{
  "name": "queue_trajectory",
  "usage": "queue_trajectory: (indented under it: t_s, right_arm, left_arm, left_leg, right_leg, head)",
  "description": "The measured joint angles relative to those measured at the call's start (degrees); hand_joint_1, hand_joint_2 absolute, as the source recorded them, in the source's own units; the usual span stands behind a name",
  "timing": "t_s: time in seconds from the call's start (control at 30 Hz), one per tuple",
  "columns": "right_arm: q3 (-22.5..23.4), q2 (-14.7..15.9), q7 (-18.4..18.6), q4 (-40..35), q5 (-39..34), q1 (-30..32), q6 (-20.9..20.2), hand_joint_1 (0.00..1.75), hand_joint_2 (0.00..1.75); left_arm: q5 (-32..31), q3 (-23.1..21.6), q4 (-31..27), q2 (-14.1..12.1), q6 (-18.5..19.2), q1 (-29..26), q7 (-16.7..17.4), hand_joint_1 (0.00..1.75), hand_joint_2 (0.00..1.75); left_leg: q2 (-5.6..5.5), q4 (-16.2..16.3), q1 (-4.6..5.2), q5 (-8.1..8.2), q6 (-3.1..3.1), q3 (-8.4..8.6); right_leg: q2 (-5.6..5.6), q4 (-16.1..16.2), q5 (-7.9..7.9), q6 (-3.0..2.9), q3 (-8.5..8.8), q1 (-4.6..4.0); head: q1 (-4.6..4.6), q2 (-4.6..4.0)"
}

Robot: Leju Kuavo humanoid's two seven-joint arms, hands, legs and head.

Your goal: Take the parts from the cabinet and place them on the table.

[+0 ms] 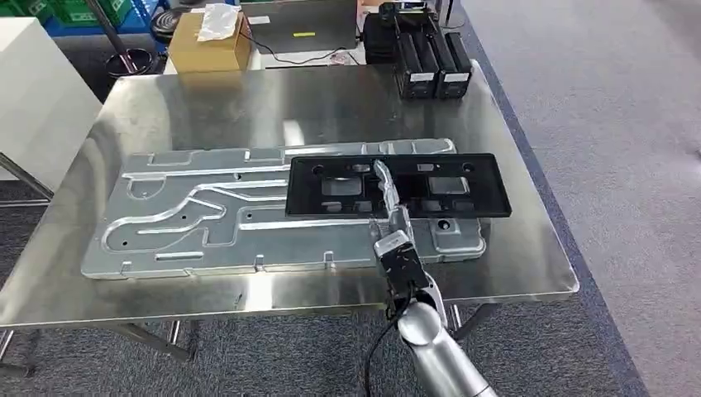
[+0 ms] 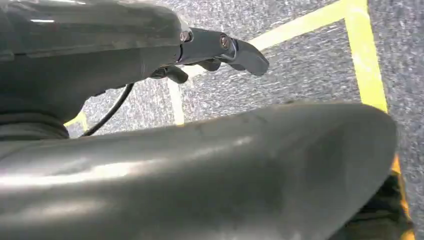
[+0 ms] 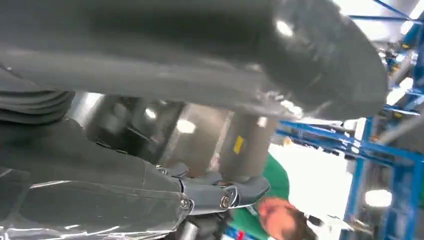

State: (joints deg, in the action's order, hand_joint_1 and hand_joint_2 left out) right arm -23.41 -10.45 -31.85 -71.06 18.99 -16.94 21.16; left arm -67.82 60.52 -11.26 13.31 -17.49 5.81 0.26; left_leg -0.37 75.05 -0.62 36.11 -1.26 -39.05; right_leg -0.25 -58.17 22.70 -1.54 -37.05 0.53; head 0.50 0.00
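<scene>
On the steel table [image 1: 512, 273], the right hand [image 1: 387, 207] is open at a black rectangular plastic frame [image 1: 463, 186], fingers over its near edge. The frame overlaps a large stamped silver metal panel [image 1: 182, 215]. Left hand [image 2: 220, 50]: fingers open, holding nothing.

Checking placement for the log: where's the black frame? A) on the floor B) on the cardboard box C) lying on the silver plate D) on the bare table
C: the black frame lies flat on the silver plate, right hand at its near edge.
</scene>
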Motion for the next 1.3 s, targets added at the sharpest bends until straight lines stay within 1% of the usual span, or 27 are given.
queue_trajectory:
  t_s: [0.03, 0.1, 0.13, 0.17, 0.3, 0.33, 0.37, 0.43, 0.47, 0.5, 0.53, 0.6, 0.63, 0.67, 0.7, 0.8, 0.83, 0.87, 0.9, 0.93, 0.97, 1.0, 1.07, 1.1, 1.13, 1.2, 1.3]
  right_arm:
    - [-0.22, 0.15, 0.00, 0.00, -0.02, 0.55, 0.11, 0.00, 0.00]
    - [-0.65, 0.35, 0.02, -0.02, -0.24, 1.17, 0.15, 0.00, 0.00]
    - [-0.72, 0.37, 0.02, -0.02, -0.35, 1.36, 0.15, 0.00, 0.00]
    - [-0.72, 0.42, 0.07, -0.07, -0.42, 1.61, 0.15, 0.00, 0.00]
    - [-0.79, 0.57, 0.04, -0.04, -0.72, 2.35, 0.57, 0.00, 0.00]
    - [-0.76, 0.81, 0.07, 0.02, -1.09, 2.72, 0.96, 0.00, 0.00]
    - [-0.76, 0.98, 0.11, 0.04, -1.25, 3.23, 1.25, 0.00, 0.00]
    - [-0.72, 1.18, 0.13, 0.15, -1.59, 4.12, 2.34, 0.00, 0.00]
    - [-0.63, 1.29, 0.32, 0.26, -1.64, 4.71, 2.77, 0.00, 0.00]
    - [-0.41, 1.38, 0.83, 0.33, -1.64, 5.41, 3.19, 0.00, 0.00]
    - [0.00, 1.51, 1.53, 0.39, -1.60, 6.18, 3.56, 0.00, 0.00]
    - [0.88, 1.64, 2.38, 0.44, -1.33, 7.13, 3.87, 0.00, 0.00]
    - [1.29, 1.70, 2.62, 0.42, -1.22, 7.29, 3.87, 0.00, 0.00]
    - [1.73, 1.73, 2.97, 0.39, -1.11, 7.36, 3.85, 0.00, 0.00]
    - [2.27, 1.73, 3.23, 0.42, -0.96, 7.52, 3.80, 0.00, 0.00]
    - [4.40, 1.92, 4.37, 0.59, -0.77, 9.11, 3.80, 0.00, 0.00]
    - [4.92, 1.94, 4.37, 0.70, -0.72, 9.46, 3.80, 0.00, 0.00]
    - [5.29, 1.94, 4.44, 0.81, -0.70, 9.67, 3.80, 0.00, 0.00]
    - [5.57, 1.94, 4.46, 0.90, -0.63, 9.88, 3.74, 0.00, 0.00]
    - [5.92, 1.95, 4.74, 1.01, -0.57, 10.17, 3.67, 0.00, 0.00]
    - [6.25, 1.94, 5.07, 1.12, -0.52, 10.46, 3.54, 0.00, 0.00]
    - [6.73, 1.94, 5.40, 1.31, -0.48, 10.77, 3.13, 0.00, 0.00]
    - [7.93, 1.94, 5.92, 1.66, -0.50, 11.45, 2.41, 0.00, 0.00]
    - [8.59, 1.94, 6.16, 1.86, -0.57, 11.74, 2.14, 0.00, 0.00]
    - [9.33, 1.94, 6.25, 2.12, -0.63, 11.94, 1.97, 0.00, 0.00]
    - [10.82, 1.92, 6.34, 2.65, -0.94, 12.15, 1.59, 0.00, 0.00]
    - [13.87, 1.90, 6.56, 4.89, -1.90, 12.38, 1.42, 0.00, 0.00]
  left_arm:
    - [0.00, 0.15, 0.00, -0.11, -0.02, -0.06, 0.09, 0.00, 0.00]
    - [-0.09, 0.35, 0.00, -0.39, -0.11, -0.04, 0.09, 0.00, 0.00]
    - [-0.11, 0.42, 0.00, -0.46, -0.18, 0.12, 0.09, 0.00, 0.00]
    - [-0.20, 0.44, 0.00, -0.50, -0.17, 0.32, 0.09, 0.00, 0.00]
    - [-0.24, 0.59, 0.00, -0.59, -0.35, -0.03, -0.07, 0.00, 0.00]
    - [-0.30, 0.59, 0.00, -0.63, -0.37, 0.08, -0.29, 0.00, 0.00]
    - [-0.39, 0.59, 0.00, -0.74, -0.42, 0.13, -0.46, 0.00, 0.00]
    - [-0.59, 0.59, 0.00, -0.74, -0.42, 0.08, -0.61, 0.00, 0.00]
    - [-0.63, 0.59, 0.00, -0.79, -0.39, 0.02, -0.61, 0.00, 0.00]
    - [-0.68, 0.59, 0.00, -0.85, -0.39, -0.02, -0.61, 0.00, 0.00]
    - [-0.77, 0.59, 0.00, -0.94, -0.37, -0.07, -0.59, 0.00, 0.00]
    - [-0.76, 0.59, 0.00, -1.00, -0.37, -0.17, -0.44, 0.00, 0.00]
    - [-0.76, 0.59, -0.02, -1.07, -0.37, -0.17, -0.42, 0.00, 0.00]
    - [-0.76, 0.59, -0.02, -1.07, -0.39, -0.18, -0.39, 0.00, 0.00]
    - [-0.76, 0.59, 0.00, -1.11, -0.42, -0.13, -0.35, 0.00, 0.00]
    - [-0.92, 0.59, -0.02, -1.22, -0.50, -0.29, -0.11, 0.00, 0.00]
    - [-0.92, 0.61, -0.02, -1.44, -0.52, -0.43, -0.04, 0.00, 0.00]
    - [-0.92, 0.61, -0.02, -1.53, -0.55, -0.45, -0.02, 0.00, 0.00]
    - [-0.92, 0.61, -0.02, -1.64, -0.52, -0.50, 0.07, 0.00, 0.00]
    - [-0.92, 0.61, -0.02, -1.70, -0.55, -0.49, 0.07, 0.00, 0.00]
    - [-0.94, 0.61, -0.02, -1.73, -0.55, -0.47, 0.07, 0.00, 0.00]
    - [-0.98, 0.61, 0.00, -1.79, -0.61, -0.48, 0.07, 0.00, 0.00]
    - [-1.18, 0.61, 0.00, -1.97, -0.66, -0.49, 0.06, 0.00, 0.00]
    - [-1.31, 0.61, 0.00, -2.08, -0.68, -0.46, 0.06, 0.00, 0.00]
    - [-1.66, 0.59, -0.02, -2.21, -0.70, -0.41, 0.00, 0.00, 0.00]
    - [-2.10, 0.48, -0.04, -2.47, -0.70, -0.12, -0.02, 0.00, 0.00]
    - [-2.82, 0.35, -0.04, -2.62, -0.63, -0.12, 0.09, 0.00, 0.00]
  left_leg:
    - [0.01, -1.88, -0.06, -1.05, -0.05, 1.66]
    - [0.03, -11.58, -0.16, -4.65, 0.06, 8.07]
    - [0.03, -16.89, -0.17, -5.23, 0.25, 11.50]
    - [-0.08, -17.24, 0.37, -5.30, 0.51, 10.98]
    - [-0.10, -17.45, 0.40, -7.39, 2.06, 10.17]
    - [0.33, -17.65, 0.08, -8.20, 2.40, 9.77]
    - [0.30, -17.70, 0.06, -8.99, 2.91, 8.83]
    - [0.39, -17.62, 0.16, -10.28, 3.18, 7.16]
    - [0.44, -17.59, 0.18, -10.83, 3.15, 6.40]
    - [0.45, -17.51, 0.18, -11.35, 3.11, 5.64]
    - [0.45, -17.43, 0.18, -11.83, 3.05, 4.86]
    - [0.45, -17.13, 0.18, -12.71, 2.76, 3.43]
    - [0.42, -16.94, 0.19, -13.17, 2.55, 2.91]
    - [0.39, -16.74, 0.37, -13.46, 2.25, 2.56]
    - [0.43, -16.73, 0.42, -13.86, 1.92, 2.43]
    - [0.32, -17.49, 0.38, -15.42, 0.75, 2.48]
    - [0.21, -16.86, 0.17, -14.65, 0.53, 2.14]
    - [0.24, -15.39, 0.23, -11.82, 0.28, 1.44]
    - [0.23, -11.93, 0.10, -7.86, 0.17, 0.37]
    - [0.23, -7.45, 0.04, -4.32, 0.04, -0.67]
    - [0.23, -3.36, 0.03, -1.98, -0.10, -1.39]
    - [0.23, -0.08, 0.03, -1.56, -0.21, -1.54]
    - [0.23, -0.39, 0.03, -5.26, -0.15, 0.96]
    - [0.23, -3.56, 0.03, -7.47, 0.01, 3.84]
    - [0.23, -8.30, 0.04, -8.26, 0.29, 7.62]
    - [0.19, -18.80, 0.47, -4.79, 0.86, 14.84]
    - [0.18, -19.10, 0.85, -5.21, 2.04, 14.17]
  right_leg:
    - [0.00, -0.17, -0.36, 0.09, -0.58, 0.01]
    - [0.07, -0.58, -1.06, 0.41, -1.67, 0.08]
    - [0.14, -0.90, -1.43, 0.76, -2.04, 0.10]
    - [0.15, -0.89, -1.81, 1.28, -2.15, -0.23]
    - [0.24, -0.13, -3.68, 2.64, -2.28, 0.03]
    - [0.53, -0.64, -2.84, 2.89, -2.84, 0.31]
    - [0.49, -2.74, 0.87, 3.25, -3.83, 0.15]
    - [0.45, -11.39, 8.07, 3.73, -6.02, 0.30]
    - [0.45, -15.29, 9.84, 3.88, -6.63, 0.29]
    - [0.44, -17.57, 10.04, 3.94, -6.52, 0.30]
    - [0.44, -17.39, 9.01, 3.89, -5.20, 0.31]
    - [0.44, -10.45, 6.01, 3.50, 0.86, 0.29]
    - [0.45, -5.21, 5.76, 3.16, 4.98, 0.22]
    - [0.49, -0.81, 7.15, 2.70, 8.58, -0.02]
    - [0.55, 0.85, 7.53, 2.27, 9.03, -0.32]
    - [0.50, 0.99, 6.26, 1.11, 8.23, -0.50]
    - [0.10, 1.49, 5.33, 0.57, 7.84, 0.09]
    - [0.19, 1.59, 4.66, 0.14, 7.15, 0.03]
    - [0.17, 1.56, 4.02, -0.29, 6.27, 0.00]
    - [0.16, 1.52, 3.32, -0.35, 5.36, -0.08]
    - [0.08, 1.48, 2.65, -0.36, 4.44, -0.16]
    - [0.04, 1.35, 1.91, -0.31, 3.33, -0.23]
    - [-0.08, 1.00, 0.70, -0.09, 1.40, -0.27]
    - [-0.09, 0.77, 0.12, 0.07, 0.48, -0.28]
    - [-0.07, 0.53, -0.46, 0.24, -0.38, -0.31]
    - [-0.02, -0.15, -1.25, 0.78, -1.10, -0.58]
    - [-0.23, 0.46, -3.18, 1.92, -1.02, -0.28]
  head:
    - [0.00, 0.00]
    - [0.00, 0.00]
    - [0.02, 0.00]
    - [-0.04, 0.02]
    - [-0.11, 0.00]
    - [0.07, 0.00]
    - [-0.35, 0.00]
    - [-0.37, 0.00]
    - [-0.35, 0.02]
    - [-0.39, 0.00]
    - [-0.35, 0.02]
    - [-0.37, 0.00]
    - [-0.37, 0.00]
    - [-0.35, 0.02]
    - [-0.18, 0.02]
    - [-0.61, 0.00]
    - [-0.57, 0.02]
    - [-0.50, 0.00]
    - [-0.24, 0.00]
    - [-0.26, 0.00]
    - [-0.24, 0.00]
    - [-0.24, 0.00]
    - [-0.24, 0.00]
    - [-0.24, 0.00]
    - [-0.24, 0.00]
    - [-0.24, 0.00]
    - [-0.26, 0.00]
